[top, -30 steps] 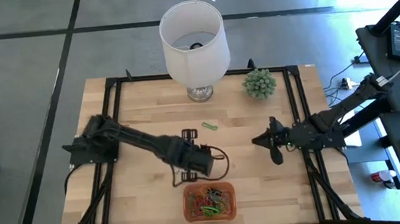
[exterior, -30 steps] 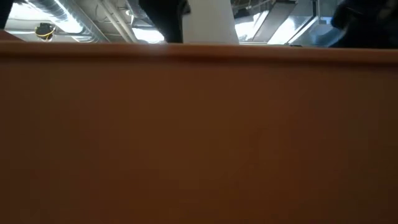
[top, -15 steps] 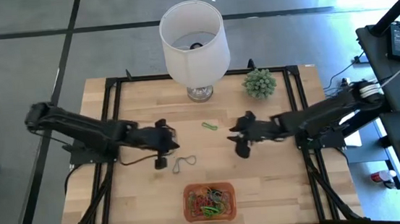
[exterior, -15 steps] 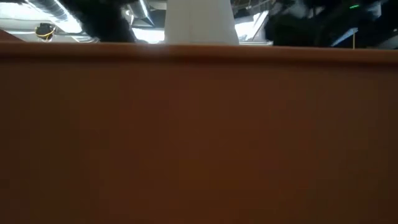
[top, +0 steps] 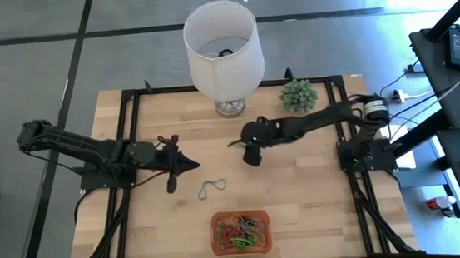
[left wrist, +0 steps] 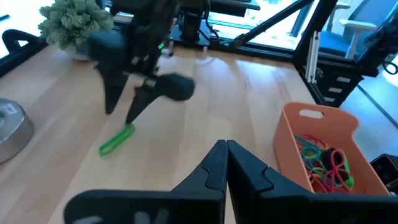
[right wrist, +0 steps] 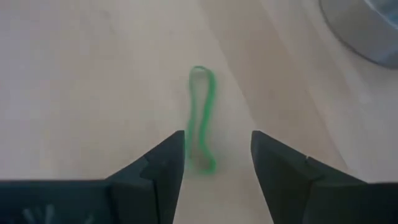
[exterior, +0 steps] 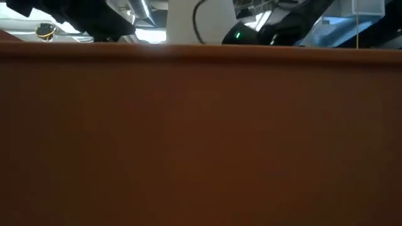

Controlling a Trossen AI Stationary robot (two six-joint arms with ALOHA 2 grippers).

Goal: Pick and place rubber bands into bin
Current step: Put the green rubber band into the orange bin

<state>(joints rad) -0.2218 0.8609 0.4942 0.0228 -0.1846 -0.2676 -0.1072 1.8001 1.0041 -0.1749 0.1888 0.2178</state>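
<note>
Right wrist view: the right gripper [right wrist: 214, 155] hangs over a green rubber band [right wrist: 202, 118] lying flat on the desk [right wrist: 74, 74], its fingers [right wrist: 163, 163] spread apart and empty, one on each side of the band's nearer end. To do this pick well, I judge the fingers should come straight down until the tips touch the wood, then close across the loop's two strands; a high close would likely miss so thin a band.

The high view adds the layout: this band lies just in front of the lamp base [top: 230, 107], while a dark band [top: 212, 186] lies between it and the bin [top: 241, 232], which holds many bands. The left gripper [left wrist: 226, 149], fingers pressed together and empty, waits off to the lamp's front-left.
</note>
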